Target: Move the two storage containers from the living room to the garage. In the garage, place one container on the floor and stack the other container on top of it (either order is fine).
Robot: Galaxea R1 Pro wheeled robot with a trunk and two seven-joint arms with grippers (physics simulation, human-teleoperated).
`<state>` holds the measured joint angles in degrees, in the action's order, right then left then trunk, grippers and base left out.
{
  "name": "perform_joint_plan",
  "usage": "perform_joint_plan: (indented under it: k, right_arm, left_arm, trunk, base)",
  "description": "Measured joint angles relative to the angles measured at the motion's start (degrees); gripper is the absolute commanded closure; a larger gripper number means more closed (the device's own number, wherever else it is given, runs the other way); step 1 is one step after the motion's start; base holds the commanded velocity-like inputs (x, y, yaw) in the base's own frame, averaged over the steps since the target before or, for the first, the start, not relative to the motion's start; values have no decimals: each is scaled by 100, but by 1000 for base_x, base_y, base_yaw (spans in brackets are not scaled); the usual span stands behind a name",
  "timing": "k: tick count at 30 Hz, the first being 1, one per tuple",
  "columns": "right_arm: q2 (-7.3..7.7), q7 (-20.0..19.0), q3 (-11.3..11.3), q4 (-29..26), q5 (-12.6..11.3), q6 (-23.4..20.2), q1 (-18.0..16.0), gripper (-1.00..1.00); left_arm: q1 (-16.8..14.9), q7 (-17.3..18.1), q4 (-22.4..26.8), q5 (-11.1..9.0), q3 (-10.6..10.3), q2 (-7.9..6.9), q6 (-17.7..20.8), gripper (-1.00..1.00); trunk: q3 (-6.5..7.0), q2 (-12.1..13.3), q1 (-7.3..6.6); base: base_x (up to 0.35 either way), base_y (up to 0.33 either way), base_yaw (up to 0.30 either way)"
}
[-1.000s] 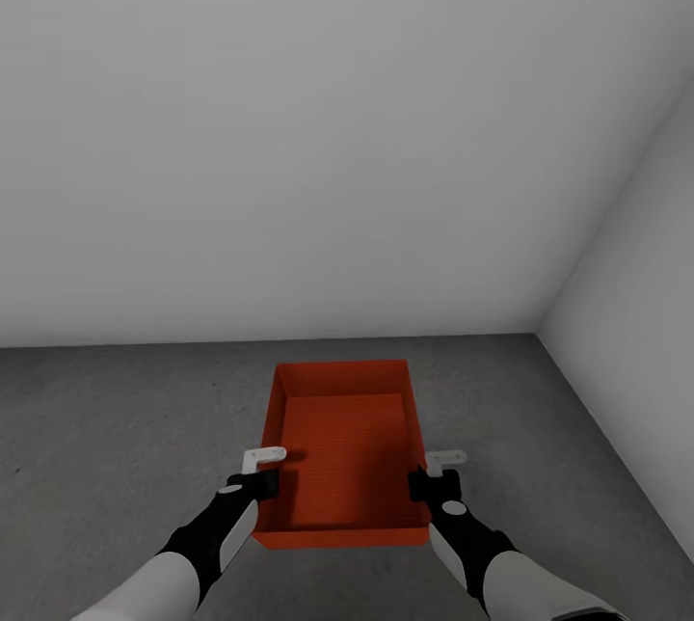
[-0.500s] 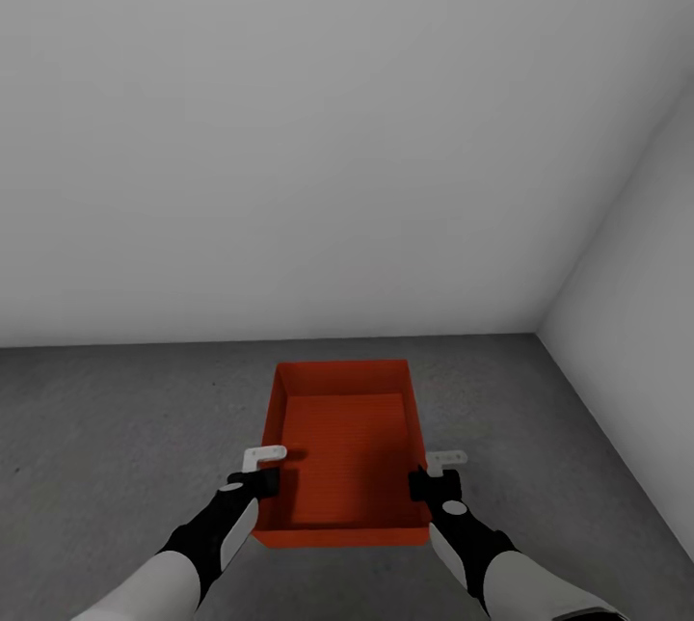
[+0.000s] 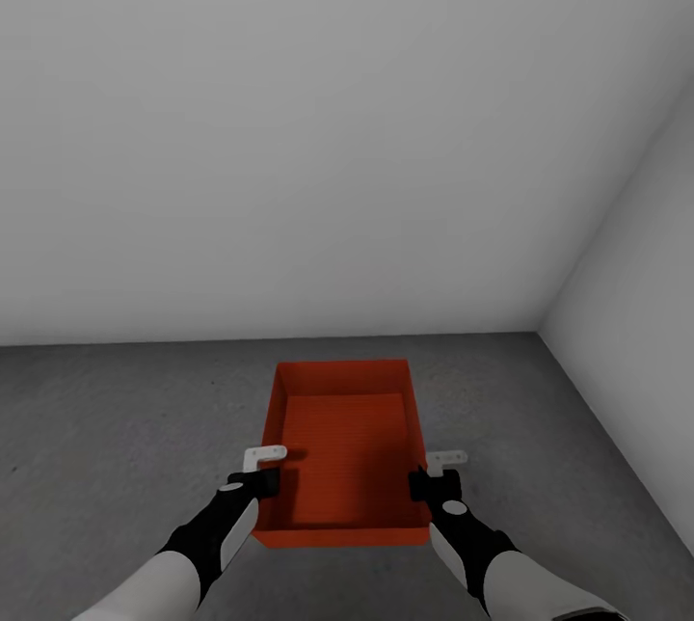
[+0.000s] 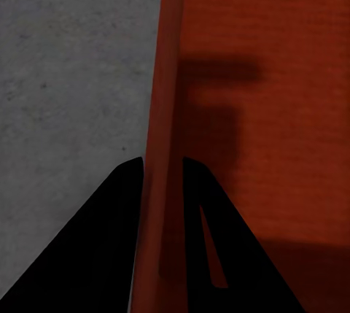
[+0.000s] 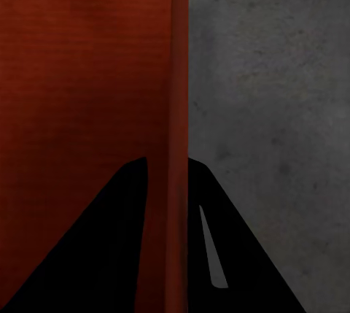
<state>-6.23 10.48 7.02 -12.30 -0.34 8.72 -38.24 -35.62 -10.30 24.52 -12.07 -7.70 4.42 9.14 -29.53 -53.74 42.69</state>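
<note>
The storage container (image 3: 344, 452) sits low and square ahead of the robot in the garage, over the dark concrete floor (image 3: 116, 428), its long axis running straight away from the trunk toward the pale grey wall (image 3: 289, 139); its open top faces up and nothing lies inside; whether its base already touches the concrete or hangs just above it I cannot tell from the head view. The two long side walls are what matter here: the left claw (image 3: 262, 482) is pinched over the left wall near the bin's near end, and the right claw (image 3: 422, 484) is pinched over the right wall at the matching spot, so the load is shared evenly and neither arm is nearer than the other; in the left wrist view the dark fingers (image 4: 117, 240) straddle the orange rim with the wall between them, one finger outside over the floor and one inside the bin; the right wrist view shows the same on its side, fingers (image 5: 109, 247) closed on the wall with grey concrete beyond. A second pale wall (image 3: 646, 341) closes the corner off to the right, well apart from the bin. Judging from this, the coming move is a straight lowering and release; both claws would have to spread outward and inward across the short axis, then lift clear along the walls without tipping the bin.
</note>
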Motion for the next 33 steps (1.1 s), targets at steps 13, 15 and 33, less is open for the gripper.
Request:
perform_joint_plan:
  k: [13,15,33]
  right_arm:
    - [1,-1,1,1,0,0,1,100]
    - [3,-4,-1,1,3,1,2,100]
    - [0,-14,-27,4,38,4,2,100]
  left_arm:
    - [2,-1,-3,-1,1,2,-3,100]
    - [3,-2,-3,1,3,4,-5,100]
    - [-1,-9,-28,-35,-20,-1,-24,100]
  trunk:
    - [-234,-522,286]
    - [-270,-602,330]
    - [-593,-1325,725]
  base:
    - [0,0,0]
    - [0,0,0]
    - [0,0,0]
